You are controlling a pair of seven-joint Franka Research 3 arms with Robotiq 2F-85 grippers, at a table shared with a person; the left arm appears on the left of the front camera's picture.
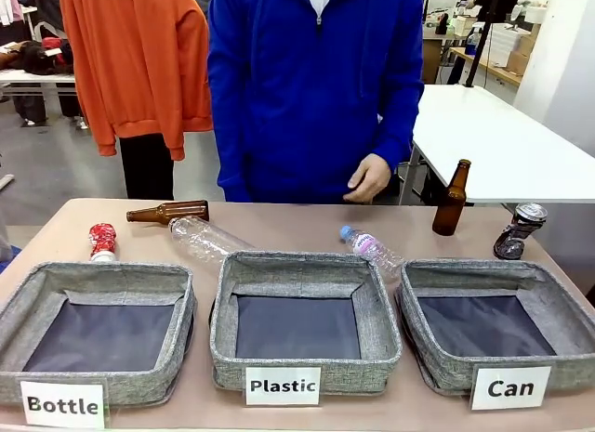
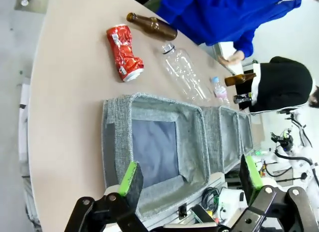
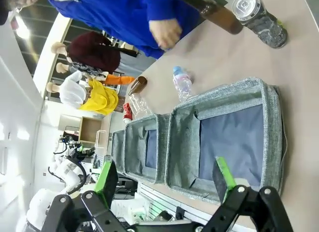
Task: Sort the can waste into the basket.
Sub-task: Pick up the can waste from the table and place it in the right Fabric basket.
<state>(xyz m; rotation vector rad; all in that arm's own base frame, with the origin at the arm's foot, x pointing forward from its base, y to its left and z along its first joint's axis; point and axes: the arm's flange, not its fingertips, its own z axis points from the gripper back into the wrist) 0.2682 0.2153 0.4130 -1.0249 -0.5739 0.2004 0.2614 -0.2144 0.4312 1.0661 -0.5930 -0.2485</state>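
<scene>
A crushed red can (image 1: 102,242) (image 2: 124,53) (image 3: 128,113) lies at the far left of the table, behind the "Bottle" bin. A crushed dark grey can (image 1: 519,230) (image 3: 259,20) (image 2: 242,98) with a silver top stands at the far right, just behind the basket (image 1: 437,367) (image 3: 227,95) labelled "Can". That basket holds nothing. My left gripper (image 2: 192,178) is open short of the "Bottle" bin. My right gripper (image 3: 167,178) hangs open short of the "Can" basket. Nothing sits between either pair of fingers.
The "Bottle" bin (image 1: 23,302) (image 2: 117,137) and "Plastic" bin (image 1: 223,311) stand left of the basket. A brown bottle (image 1: 169,212) and two clear plastic bottles (image 1: 206,237) (image 1: 371,248) lie behind them; another brown bottle (image 1: 452,198) stands upright. A person's hand (image 1: 369,178) hovers at the far edge.
</scene>
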